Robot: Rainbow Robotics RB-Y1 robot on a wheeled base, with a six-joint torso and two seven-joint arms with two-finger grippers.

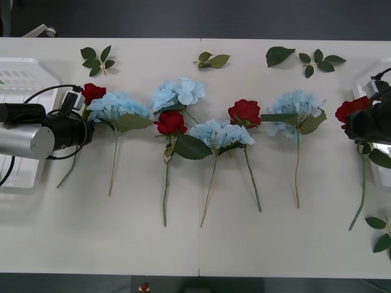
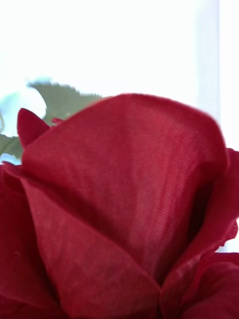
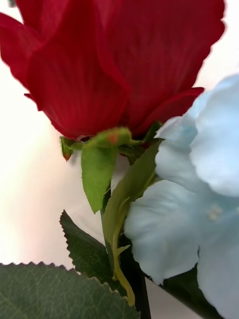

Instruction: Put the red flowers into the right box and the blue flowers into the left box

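The table (image 1: 201, 244) carries a row of flowers, with the left box (image 1: 24, 79) at its left edge and the right box (image 1: 383, 174) just showing at its right edge; four blue flowers (image 1: 220, 133) lie untouched along the middle, none yet in a box; two red flowers (image 1: 245, 112) lie among them, well apart from either tray. The right arm hangs over the right box's near side with a red rose (image 1: 351, 108) against it, the stem trailing down onto the table; I judge this the carrying-over step, the next move being to lower and let go inside the rim; whether the right gripper clasps that rose I cannot tell. The left arm sits beside the leftmost rose (image 1: 93, 92), close by a blue bloom; its grip likewise cannot be told.
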